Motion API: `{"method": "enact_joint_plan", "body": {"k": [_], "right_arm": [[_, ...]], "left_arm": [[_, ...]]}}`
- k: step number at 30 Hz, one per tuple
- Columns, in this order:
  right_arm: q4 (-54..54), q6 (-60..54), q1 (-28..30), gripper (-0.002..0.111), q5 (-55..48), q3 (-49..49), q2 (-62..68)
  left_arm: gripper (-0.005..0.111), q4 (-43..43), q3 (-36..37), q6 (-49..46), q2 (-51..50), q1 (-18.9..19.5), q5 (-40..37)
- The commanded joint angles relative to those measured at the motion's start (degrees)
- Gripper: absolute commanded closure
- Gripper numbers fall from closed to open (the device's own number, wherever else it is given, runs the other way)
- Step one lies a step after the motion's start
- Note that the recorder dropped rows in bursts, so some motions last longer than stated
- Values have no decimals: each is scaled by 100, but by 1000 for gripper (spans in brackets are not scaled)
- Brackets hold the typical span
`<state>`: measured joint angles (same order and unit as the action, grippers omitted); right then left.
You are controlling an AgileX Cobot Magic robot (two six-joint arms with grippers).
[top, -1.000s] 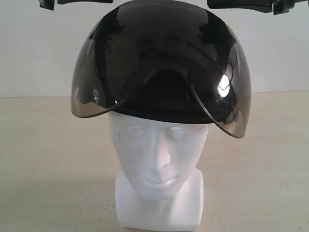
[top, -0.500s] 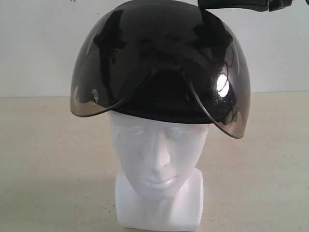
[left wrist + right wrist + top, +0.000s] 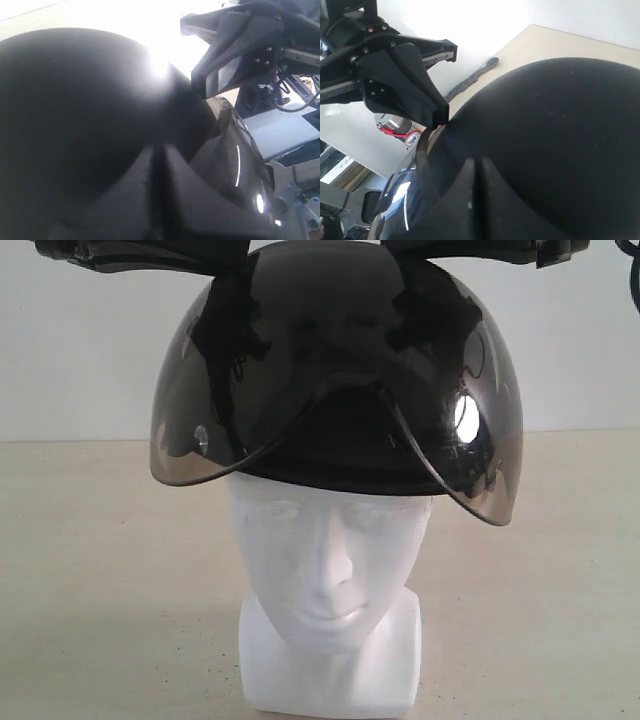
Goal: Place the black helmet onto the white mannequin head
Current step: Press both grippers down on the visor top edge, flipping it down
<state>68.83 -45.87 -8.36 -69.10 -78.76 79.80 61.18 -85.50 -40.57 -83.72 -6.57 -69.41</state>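
The black helmet sits on top of the white mannequin head, its smoky visor flipped up over the brow. The face below it is uncovered. My left gripper reaches in over the crown from the upper left, my right gripper from the upper right. In the left wrist view the left gripper is shut, tips against the matte shell, nothing between them. In the right wrist view the right gripper is likewise shut, tips against the shell.
The head's blocky base stands on a beige table before a white wall. A dark strap lies on the table behind the helmet. Each wrist view shows the opposite gripper close by over the crown.
The left gripper, gone from view half a second ago, is back at the top left. The right gripper has come further in over the crown. The helmet has hardly shifted.
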Motion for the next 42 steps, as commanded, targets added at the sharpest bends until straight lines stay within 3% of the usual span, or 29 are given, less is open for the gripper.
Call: {"method": "enact_joint_plan", "body": {"k": [1, 17, 30, 36, 42], "right_arm": [[-528, 251, -33, 108, -86, 11, 2], [-318, -4, -33, 108, -86, 1012, -386], [-255, -57, -33, 108, -86, 1079, -386], [-386, -120, -468, 108, -86, 1420, -386], [-429, -120, -482, 108, -86, 1423, -386]], "left_arm": [[102, -115, 91, 29, -25, -82, -55], [102, -128, 690, 70, 88, -281, -55], [102, -104, 1414, -22, 236, -281, -55], [102, -116, 1513, -86, 298, -281, -55], [102, -193, 1564, -86, 298, -281, -55]]}}
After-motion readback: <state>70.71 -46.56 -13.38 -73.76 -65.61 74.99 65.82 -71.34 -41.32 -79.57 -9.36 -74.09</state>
